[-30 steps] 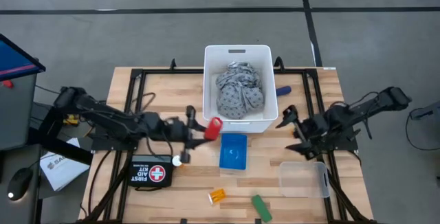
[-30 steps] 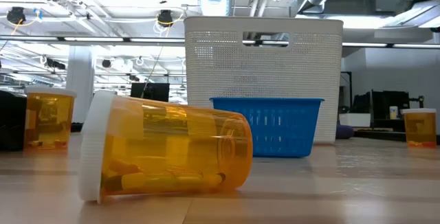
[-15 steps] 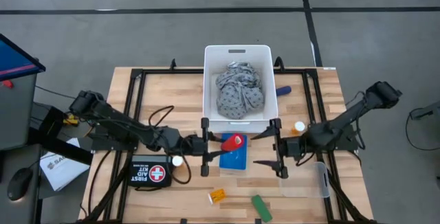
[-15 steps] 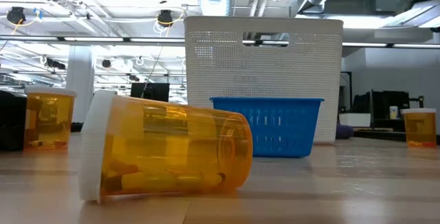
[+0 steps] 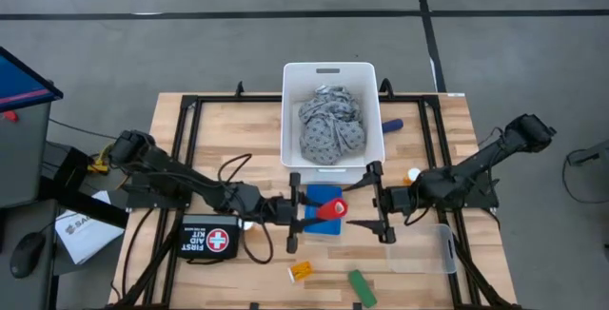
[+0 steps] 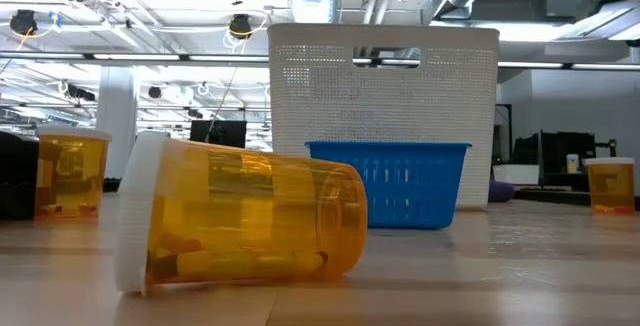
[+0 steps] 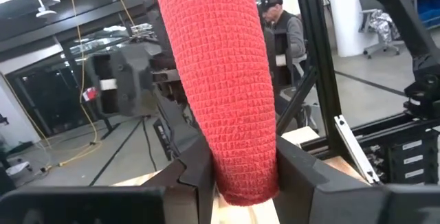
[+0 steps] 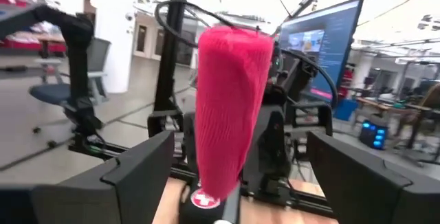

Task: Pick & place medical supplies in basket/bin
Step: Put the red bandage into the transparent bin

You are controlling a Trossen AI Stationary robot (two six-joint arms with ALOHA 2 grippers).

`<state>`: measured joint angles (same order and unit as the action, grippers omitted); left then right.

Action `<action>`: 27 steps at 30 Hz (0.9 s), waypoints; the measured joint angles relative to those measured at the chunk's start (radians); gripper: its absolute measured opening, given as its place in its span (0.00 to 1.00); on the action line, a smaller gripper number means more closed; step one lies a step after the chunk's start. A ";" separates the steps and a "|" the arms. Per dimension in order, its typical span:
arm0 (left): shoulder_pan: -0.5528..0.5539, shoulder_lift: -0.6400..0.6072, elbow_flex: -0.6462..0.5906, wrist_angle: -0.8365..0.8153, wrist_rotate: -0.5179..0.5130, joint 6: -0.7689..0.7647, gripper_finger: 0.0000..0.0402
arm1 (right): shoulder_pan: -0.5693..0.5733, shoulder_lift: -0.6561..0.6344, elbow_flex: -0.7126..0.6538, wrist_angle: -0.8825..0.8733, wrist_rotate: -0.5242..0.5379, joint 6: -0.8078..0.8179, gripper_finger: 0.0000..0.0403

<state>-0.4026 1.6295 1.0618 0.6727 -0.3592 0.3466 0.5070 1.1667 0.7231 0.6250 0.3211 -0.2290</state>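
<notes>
My left gripper (image 5: 309, 213) is shut on a red woven bandage roll (image 5: 329, 207) above the small blue basket (image 5: 322, 222). My right gripper (image 5: 367, 200) is open wide just to the roll's right. In the right wrist view its fingers stand either side of the roll (image 8: 230, 107) without touching. A grey patterned cloth (image 5: 331, 127) lies in the white bin (image 5: 329, 70). An orange pill bottle (image 5: 300, 271) lies on its side near the near edge, beside a green piece (image 5: 360, 286). Another bottle (image 5: 414, 174) and a blue stick (image 5: 392, 125) sit right of the bin. My left gripper pinches the red roll between its two fingers (image 7: 189, 176) at one end of the roll (image 7: 244, 183). It comes level from the table's left. The roll is lifted clear over the blue basket, with its free end (image 7: 206, 18) pointing toward my right gripper.
A black first aid kit (image 5: 209, 240) lies near the left arm, with a white-capped bottle (image 5: 245, 222) beside it. A clear plastic container (image 5: 419, 248) sits near the right arm. The low view shows the lying bottle (image 6: 240, 221) close up and upright bottles (image 6: 70, 171) at both sides.
My left gripper has carried the red roll from beside the white bin toward the table's right and near edge, over the blue basket. My right gripper has moved toward the table's left, up to the roll, so its fingers now flank it.
</notes>
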 joint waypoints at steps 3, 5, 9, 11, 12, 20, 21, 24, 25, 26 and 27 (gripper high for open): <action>0.000 0.033 0.027 0.006 0.000 0.015 0.25 | -0.006 0.000 0.000 -0.004 -0.010 0.010 0.82; 0.003 0.049 0.044 0.005 0.001 0.016 0.25 | -0.005 0.000 0.000 -0.003 -0.012 0.013 0.82; 0.013 0.076 0.060 0.007 0.001 0.016 0.25 | -0.004 0.000 0.000 -0.003 -0.060 0.045 0.82; 0.018 0.085 0.068 0.010 0.001 0.016 0.25 | -0.004 0.000 0.000 -0.004 -0.063 0.050 0.82; 0.022 0.090 0.071 0.010 0.001 0.016 0.25 | -0.004 0.000 0.000 -0.005 -0.063 0.050 0.82; 0.049 0.101 0.073 0.026 0.066 -0.035 0.25 | -0.006 0.000 0.000 -0.021 -0.062 0.075 0.82; 0.050 0.101 0.073 0.026 0.070 -0.037 0.25 | -0.006 0.000 0.000 -0.021 -0.062 0.076 0.81; 0.050 0.101 0.073 0.029 0.072 -0.040 0.25 | -0.006 0.000 0.000 -0.023 -0.062 0.076 0.79; 0.050 0.101 0.073 0.029 0.072 -0.040 0.25 | -0.006 0.000 0.000 -0.025 -0.062 0.076 0.77; 0.050 0.101 0.073 0.029 0.073 -0.040 0.25 | -0.006 0.000 0.000 -0.027 -0.062 0.076 0.75; 0.050 0.101 0.073 0.029 0.074 -0.040 0.25 | -0.006 0.000 0.000 -0.029 -0.062 0.075 0.72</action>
<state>-0.3531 1.7306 1.1351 0.7016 -0.2854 0.3065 0.5011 1.1667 0.7231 0.5961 0.2588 -0.1537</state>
